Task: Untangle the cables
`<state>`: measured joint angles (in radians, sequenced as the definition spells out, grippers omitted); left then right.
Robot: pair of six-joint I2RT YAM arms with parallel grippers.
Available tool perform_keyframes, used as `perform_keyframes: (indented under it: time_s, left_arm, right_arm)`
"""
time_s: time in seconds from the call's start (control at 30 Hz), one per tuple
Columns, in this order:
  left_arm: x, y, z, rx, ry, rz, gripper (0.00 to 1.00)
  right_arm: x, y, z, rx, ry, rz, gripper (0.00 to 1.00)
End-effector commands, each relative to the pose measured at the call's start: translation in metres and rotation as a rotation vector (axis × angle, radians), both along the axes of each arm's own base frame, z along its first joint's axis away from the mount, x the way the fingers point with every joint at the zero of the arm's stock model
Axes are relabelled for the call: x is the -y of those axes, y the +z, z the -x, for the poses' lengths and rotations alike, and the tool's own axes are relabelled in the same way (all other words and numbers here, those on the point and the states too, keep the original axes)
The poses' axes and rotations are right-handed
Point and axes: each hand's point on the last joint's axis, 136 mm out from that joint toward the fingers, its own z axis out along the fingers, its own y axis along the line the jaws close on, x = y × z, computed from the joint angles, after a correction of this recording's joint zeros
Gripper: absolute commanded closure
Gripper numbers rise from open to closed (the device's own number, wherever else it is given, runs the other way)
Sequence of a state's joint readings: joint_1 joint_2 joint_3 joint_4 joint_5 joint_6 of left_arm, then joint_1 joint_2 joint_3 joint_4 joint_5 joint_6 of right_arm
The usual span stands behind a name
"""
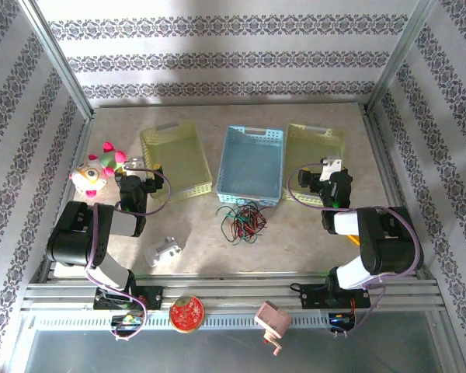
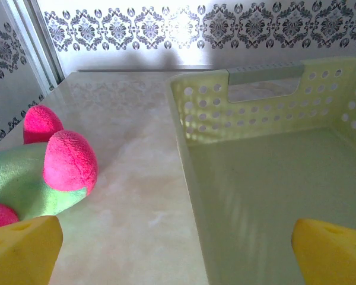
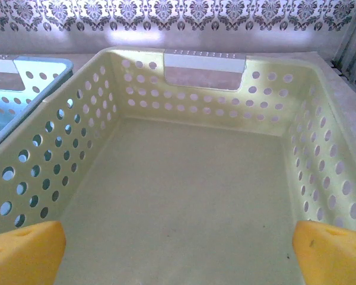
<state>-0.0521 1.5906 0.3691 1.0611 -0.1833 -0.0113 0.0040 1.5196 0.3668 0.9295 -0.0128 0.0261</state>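
Several loops deep and lying in one loose knot: recording the cables (image 1: 241, 220), red, green and black, on the table (image 1: 295, 245) just in front of the blue basket (image 1: 250, 132), close to its near wall and apart from both arms. Finding strands crossing one another throughout; not managing to tell single wires apart at this size.

Noting a left yellow basket (image 1: 168, 129) standing just left of the blue basket, and a right yellow basket (image 1: 314, 129) standing just beside it on the right.

Observing the left gripper (image 2: 178, 252) hovering left of the blue basket, over the outer rim of the left yellow basket, with yellow pads (image 2: 24, 249) spread wide and holding nothing.

Observing the right gripper (image 3: 178, 249) hovering right of the blue basket, above the floor of the right yellow basket, with jaws equally wide and nothing between them.

Logging a plush toy (image 1: 93, 171), green and pink, sitting farther left of the blue basket, beyond the left gripper. Logging a small pale metal part (image 1: 163, 250) lying on the table to the front-left of the blue basket.
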Motion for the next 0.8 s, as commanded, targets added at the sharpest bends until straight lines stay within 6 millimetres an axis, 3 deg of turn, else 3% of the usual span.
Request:
perform_keyframes:
  time_s: [0.0,0.77]
  left_arm:
    - [-0.0046,-0.0173,0.0045,-0.069,0.007,0.004,0.01]
    - [-0.0073,-0.0177,0.0045,-0.07,0.01,0.017,0.01]
  right_arm:
    - [-0.0012,0.0044,-0.0039,0.015,0.01,-0.004,0.02]
    - [-0.0016,0.004,-0.0038,0.013,0.025,-0.026,0.02]
